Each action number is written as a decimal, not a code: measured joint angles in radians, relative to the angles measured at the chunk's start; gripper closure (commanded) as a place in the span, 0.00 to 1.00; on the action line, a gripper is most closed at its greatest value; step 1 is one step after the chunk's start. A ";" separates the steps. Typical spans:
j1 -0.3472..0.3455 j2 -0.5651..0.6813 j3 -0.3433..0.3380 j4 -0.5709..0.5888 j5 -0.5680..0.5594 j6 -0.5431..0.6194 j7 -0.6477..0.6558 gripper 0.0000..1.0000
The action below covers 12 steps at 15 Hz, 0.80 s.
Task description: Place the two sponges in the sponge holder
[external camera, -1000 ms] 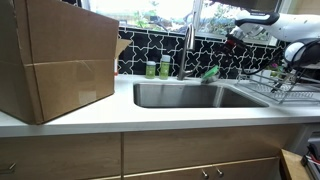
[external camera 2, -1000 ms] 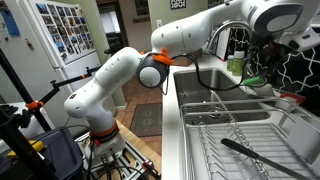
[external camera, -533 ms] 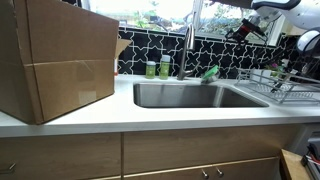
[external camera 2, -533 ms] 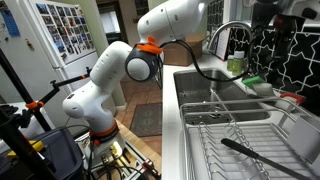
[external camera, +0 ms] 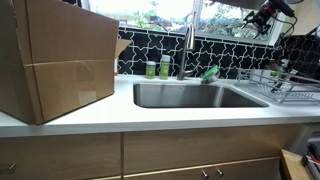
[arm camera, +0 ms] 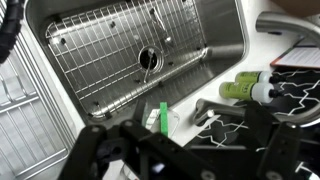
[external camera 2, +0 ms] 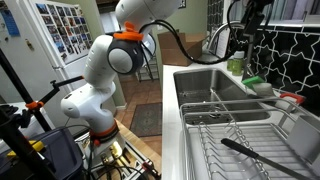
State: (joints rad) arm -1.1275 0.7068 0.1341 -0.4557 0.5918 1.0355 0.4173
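Note:
A bright green sponge (external camera: 210, 72) stands on its edge behind the sink, right of the faucet. It also shows in the other exterior view (external camera 2: 253, 80) and edge-on in the wrist view (arm camera: 163, 117). It seems to sit in a small pale holder (arm camera: 149, 122), which is indistinct. I see only one sponge clearly; a second one is hidden or too blurred to tell. My gripper (external camera: 268, 12) is raised high above the counter's back right, well clear of the sponge. It also shows in the other exterior view (external camera 2: 250, 12). In the wrist view it (arm camera: 185, 160) looks open and empty.
Two green-labelled bottles (external camera: 157, 68) stand left of the faucet (external camera: 187, 48). The steel sink (external camera: 195, 95) has a wire grid in its bottom. A wire dish rack (external camera: 288, 85) sits to the right, and a large cardboard box (external camera: 55, 60) to the left.
The arm has risen and pulled away from the sponge behind the sink, up toward the top of both exterior views. The sponge has stayed in place.

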 measured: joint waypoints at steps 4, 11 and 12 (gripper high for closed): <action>0.005 -0.023 0.001 0.000 0.018 -0.112 -0.009 0.00; 0.021 -0.032 -0.032 0.004 -0.035 -0.132 -0.145 0.00; 0.024 -0.033 -0.040 0.004 -0.056 -0.098 -0.182 0.00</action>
State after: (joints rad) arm -1.1034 0.6742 0.0939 -0.4519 0.5356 0.9375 0.2357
